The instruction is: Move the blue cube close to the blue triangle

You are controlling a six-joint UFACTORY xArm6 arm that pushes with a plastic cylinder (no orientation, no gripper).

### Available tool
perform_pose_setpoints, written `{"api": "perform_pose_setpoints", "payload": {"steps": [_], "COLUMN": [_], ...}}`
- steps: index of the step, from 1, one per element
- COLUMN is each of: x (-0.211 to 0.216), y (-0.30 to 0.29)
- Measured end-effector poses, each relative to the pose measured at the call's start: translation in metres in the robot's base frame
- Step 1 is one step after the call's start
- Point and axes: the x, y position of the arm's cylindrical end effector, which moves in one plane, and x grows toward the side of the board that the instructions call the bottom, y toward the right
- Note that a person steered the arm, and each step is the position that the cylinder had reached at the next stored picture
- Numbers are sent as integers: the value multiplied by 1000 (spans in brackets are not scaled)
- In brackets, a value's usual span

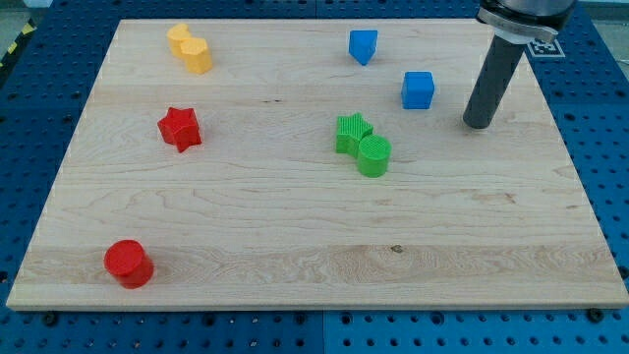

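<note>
The blue cube [418, 89] sits on the wooden board [295, 226] at the upper right. The blue triangle [363, 45] lies up and to the left of it, near the board's top edge, with a gap between them. My tip [477, 123] rests on the board just right of the blue cube and slightly lower, apart from it. The dark rod rises from it to the view's top right.
A green star [352, 132] and a green cylinder [374, 155] touch each other near the middle. A red star [180, 128] is at the left, a red cylinder [129, 263] at the bottom left, and a yellow block [190, 48] at the top left.
</note>
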Motion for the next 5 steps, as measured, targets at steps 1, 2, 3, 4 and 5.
{"api": "perform_pose_setpoints", "payload": {"steps": [1,2,3,4,5], "x": [-8,-15,-18,-18,-21], "y": [16,0,-11,-11,-11]}}
